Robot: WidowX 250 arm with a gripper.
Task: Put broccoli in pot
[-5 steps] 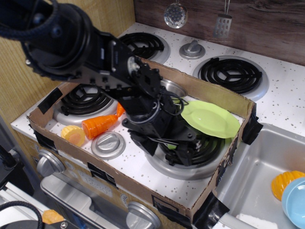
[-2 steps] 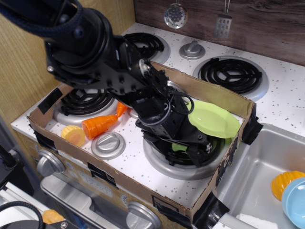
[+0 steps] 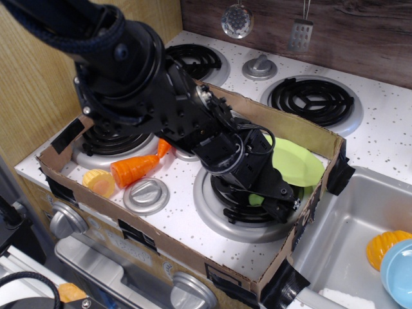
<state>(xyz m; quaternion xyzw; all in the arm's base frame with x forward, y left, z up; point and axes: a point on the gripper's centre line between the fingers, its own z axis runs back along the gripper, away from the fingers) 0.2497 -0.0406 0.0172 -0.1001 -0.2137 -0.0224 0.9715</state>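
- The broccoli (image 3: 256, 199) shows only as a pale-green patch on the front-right burner (image 3: 222, 215), right against the tip of your gripper (image 3: 280, 205).
- Your black gripper reaches low over that burner's coil; whether the jaws are spread or closed on the broccoli, you cannot tell, since the wrist and cables hide them.
- The pot (image 3: 187, 154) is almost wholly hidden behind your arm; only a sliver of shiny metal shows beside the carrot, too little to be sure of.
- A light-green plate (image 3: 299, 164) lies just behind the gripper, near the cardboard wall (image 3: 290, 129) that rings the stovetop.
- An orange toy carrot (image 3: 136, 167) lies on its side by the front-left burner (image 3: 106, 141), with a yellow-orange piece (image 3: 100, 183) next to it and a silver knob (image 3: 146, 196) just in front.
- In the sink (image 3: 335, 257) at right sit an orange cup (image 3: 381, 246) and a blue bowl (image 3: 398, 271).
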